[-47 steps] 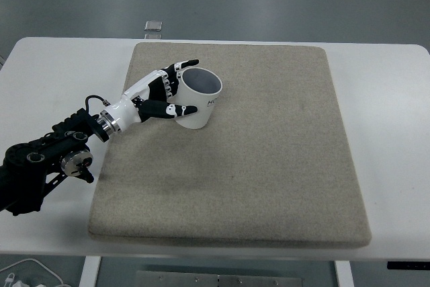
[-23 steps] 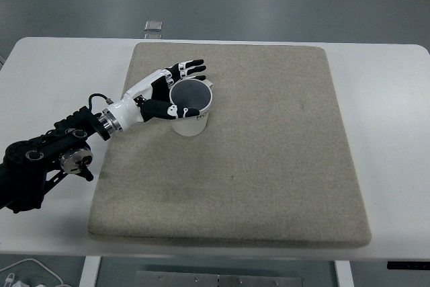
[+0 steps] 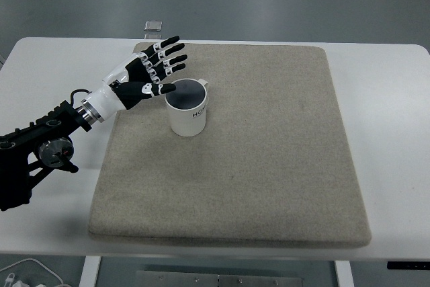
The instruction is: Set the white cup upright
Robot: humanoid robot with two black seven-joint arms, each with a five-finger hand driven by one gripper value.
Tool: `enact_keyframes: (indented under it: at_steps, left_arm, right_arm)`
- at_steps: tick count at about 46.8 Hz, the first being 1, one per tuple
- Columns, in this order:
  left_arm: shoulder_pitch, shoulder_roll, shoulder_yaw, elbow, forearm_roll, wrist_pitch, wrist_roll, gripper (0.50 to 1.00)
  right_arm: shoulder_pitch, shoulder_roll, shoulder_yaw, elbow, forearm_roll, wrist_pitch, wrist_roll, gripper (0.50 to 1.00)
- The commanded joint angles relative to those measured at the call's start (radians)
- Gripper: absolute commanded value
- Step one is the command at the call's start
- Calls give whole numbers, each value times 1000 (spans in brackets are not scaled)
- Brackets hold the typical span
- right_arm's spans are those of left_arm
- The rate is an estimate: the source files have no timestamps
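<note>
The white worktop [image 3: 390, 92] carries a large square beige felt mat [image 3: 269, 166] that covers most of its middle. On the far-left part of that mat stands the white cup [image 3: 187, 107], upright on its base with its open mouth facing up and a dark inside showing; a small handle stub shows at the far right of its rim. As the cup stands, the main goal looks met: it is vertical, resting flat on the mat, and nothing props it.

The left hand [image 3: 149, 70] hangs just beside and above the cup's left rim, fingers spread wide and holding nothing. The thumb tip lies close over the near-left edge of the rim; whether it touches cannot be told from this view. The black left arm [image 3: 40, 149] runs back to the picture's left edge. The right arm is not in view.

What seems left is small: clearing the hand away from the cup without knocking it over, and perhaps bringing the arm back to rest.

Beyond the mat's far edge, near the worktop's rim, lies a small flat grey object [image 3: 154, 26], too small to identify.

As for writing, the cup's front bears a short line of dark letters beginning "HO"; the rest is too small to read.
</note>
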Motion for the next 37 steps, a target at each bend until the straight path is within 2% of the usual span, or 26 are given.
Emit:
enact_keyframes:
  at_steps: [1,16,31,37]
  left_arm:
    - [-2,4,3,1,-10,0,0,986]
    - [-18,10,-8,43,-88,7,0,990]
    - [-57,1,-6,158,-122,6,0,994]
    - [-58,1,-6,161,-238,4,83,996]
  right_arm:
    - [1,0,0,0,0,0,0,930]
    - [-1,0,0,0,0,0,0,930]
    - [-1,0,0,0,0,0,0,930]
    - [-1,0,-2,0,0,0,0,930]
